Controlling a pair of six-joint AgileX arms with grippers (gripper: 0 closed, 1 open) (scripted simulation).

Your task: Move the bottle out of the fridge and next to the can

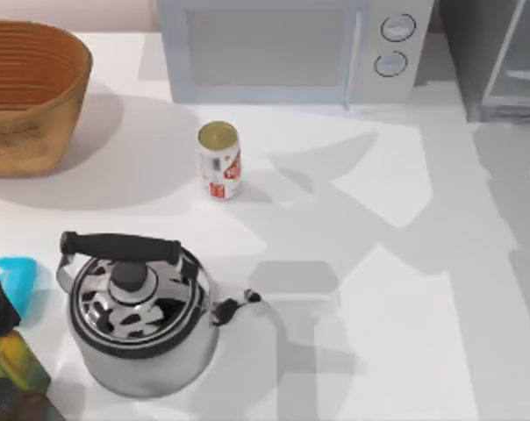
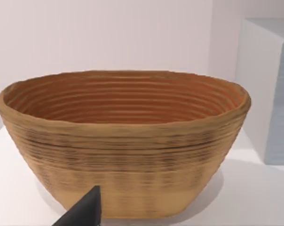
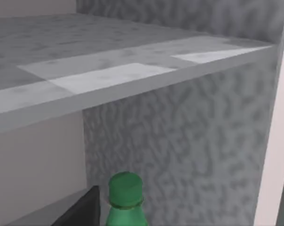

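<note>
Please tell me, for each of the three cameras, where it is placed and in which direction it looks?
Top view: above the white table, looking down on the small white-and-red can, steel kettle and light grey microwave; part of the black left claw shows at the left edge.
Left wrist view: on the left arm, facing the woven brown basket; a dark tip of the left claw shows.
Right wrist view: on the right arm, inside the dark grey fridge, facing the green plastic bottle; a dark tip of the right claw shows.
Top and left wrist views share the basket.
</note>
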